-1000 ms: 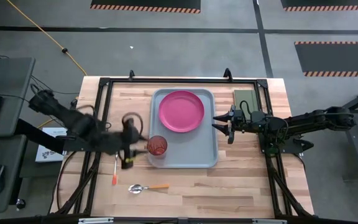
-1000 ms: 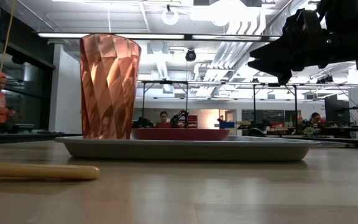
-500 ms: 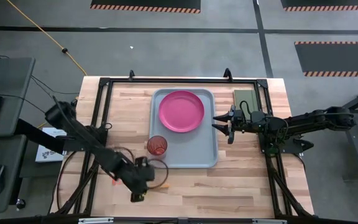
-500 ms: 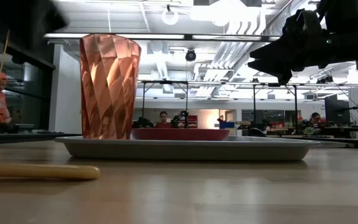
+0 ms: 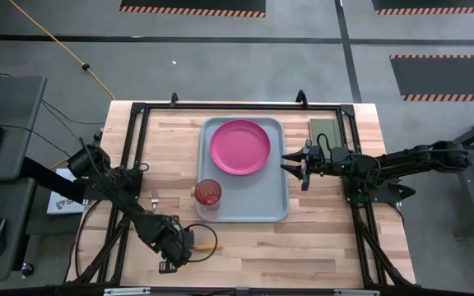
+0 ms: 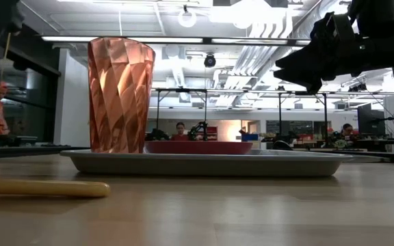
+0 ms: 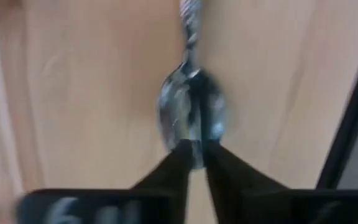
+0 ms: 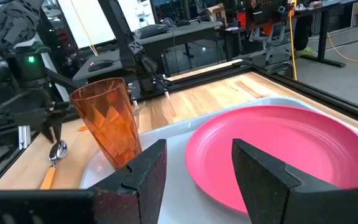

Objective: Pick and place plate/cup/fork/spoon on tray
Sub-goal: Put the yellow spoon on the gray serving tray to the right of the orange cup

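The spoon [image 7: 191,115] lies on the wooden table near its front edge, with the orange handle [image 5: 209,245] pointing toward the table's right. My left gripper [image 5: 174,249] stands over the bowl, nearly shut. The fork [image 5: 154,198] lies left of the tray, mostly hidden under my left arm. The cup [image 5: 208,193] stands upright in the near left corner of the tray [image 5: 274,210]. The plate [image 5: 239,147] lies flat in the tray's far half. My right gripper [image 5: 296,164] hovers open at the tray's right rim. My left gripper's two fingers are just over the tip of the spoon's bowl [image 7: 192,144], not yet holding it. They come from above and point down. The spoon lies flat on the table, with its handle [image 8: 47,177] resting on the wood.
A dark green pad [image 5: 325,131] lies at the far right beside the tray. A black frame [image 5: 138,111] borders the table. Bare wood lies near the front edge, right of the spoon. People show in the room beyond, far off.
My left gripper has swung from beside the cup toward the table's near edge and come down over the spoon's bowl. The spoon, cup, plate and tray lie where they were.
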